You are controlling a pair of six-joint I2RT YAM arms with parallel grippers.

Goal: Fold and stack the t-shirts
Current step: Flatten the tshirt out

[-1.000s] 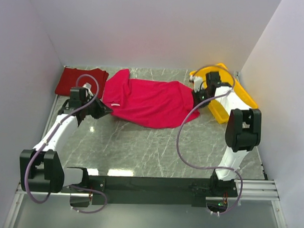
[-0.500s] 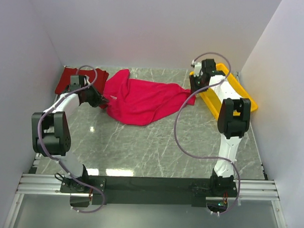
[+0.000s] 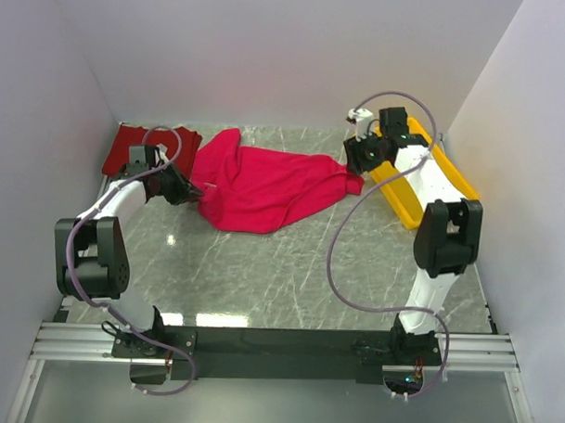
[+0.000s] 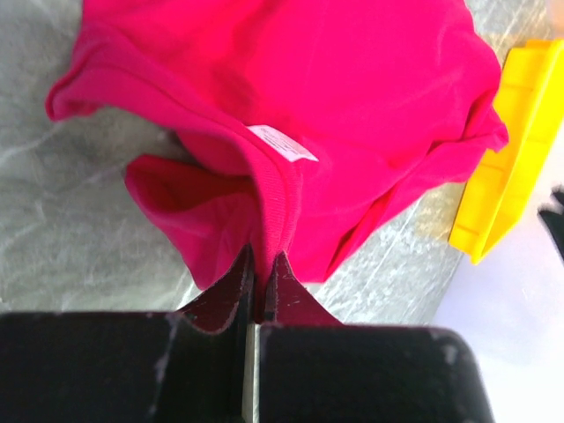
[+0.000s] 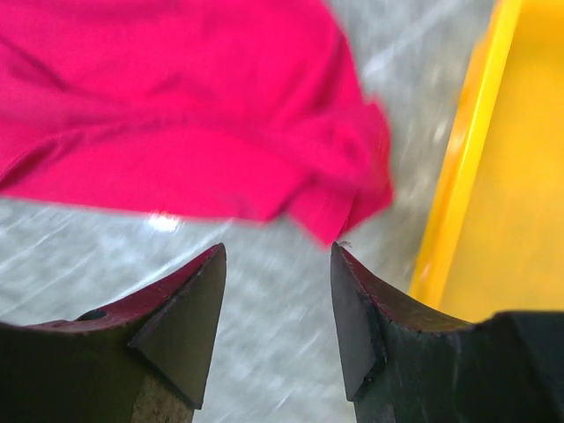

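A bright crimson t-shirt [image 3: 269, 185] lies crumpled across the back of the marble table, its white tag [image 4: 282, 144] showing near the collar. My left gripper [image 3: 192, 193] is shut on the collar rib [image 4: 275, 220] at the shirt's left end. A folded maroon t-shirt [image 3: 127, 146] rests in the back left corner, behind the left arm. My right gripper [image 5: 278, 256] hangs open just off the crimson shirt's right corner [image 5: 352, 207], with nothing between its fingers; in the top view this gripper [image 3: 357, 158] sits above that corner.
A yellow plastic tray [image 3: 442, 171] leans along the right wall, close beside the right gripper, and its yellow rim [image 5: 463, 150] fills the right of that wrist view. White walls close in the back and both sides. Bare marble table [image 3: 280, 276] spreads in front of the shirt.
The right gripper has opened and let go of the crimson shirt's right corner, then lifted toward the back wall. The shirt has stayed about as wide. The left gripper keeps its hold near the collar.
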